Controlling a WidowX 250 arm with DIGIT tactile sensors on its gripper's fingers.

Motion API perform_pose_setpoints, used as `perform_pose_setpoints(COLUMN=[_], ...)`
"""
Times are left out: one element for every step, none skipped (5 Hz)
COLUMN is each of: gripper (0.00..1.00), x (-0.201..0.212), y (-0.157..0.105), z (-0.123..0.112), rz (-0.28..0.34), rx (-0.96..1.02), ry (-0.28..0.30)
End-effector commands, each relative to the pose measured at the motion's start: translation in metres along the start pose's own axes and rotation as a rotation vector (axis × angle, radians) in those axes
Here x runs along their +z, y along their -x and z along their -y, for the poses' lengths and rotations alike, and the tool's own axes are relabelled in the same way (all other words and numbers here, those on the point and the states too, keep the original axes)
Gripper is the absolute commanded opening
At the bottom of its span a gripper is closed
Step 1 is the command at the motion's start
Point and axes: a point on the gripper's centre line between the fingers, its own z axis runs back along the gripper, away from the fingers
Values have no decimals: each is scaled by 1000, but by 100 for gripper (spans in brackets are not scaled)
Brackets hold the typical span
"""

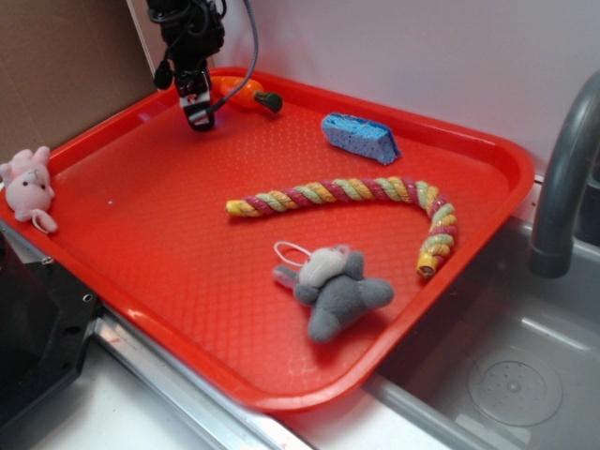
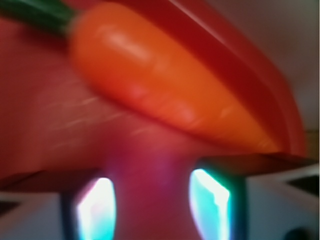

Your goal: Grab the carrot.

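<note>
Carrot [image 1: 242,92] lies by tray rim [image 1: 375,105], tool [image 1: 198,120] beside.

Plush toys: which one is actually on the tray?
The grey plush, lying near the red tray's front edge. The pink plush sits on the tray's left rim.

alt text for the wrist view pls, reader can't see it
Blurred close-up of an orange toy carrot lying diagonally on a red tray beside its raised rim, green stem at upper left. The gripper fingertips frame the bottom edge with a gap between them, just short of the carrot.
</note>
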Motion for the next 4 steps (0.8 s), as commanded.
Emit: perform_pose_setpoints(gripper=[100, 100, 100, 100], x=[67, 69, 68, 64], y=[-17, -29, -38, -46], z=[-4, 0, 5, 6], rz=[93, 103, 109, 112], rx=[-14, -45, -109, -163], ry=[-134, -145, -165, -180])
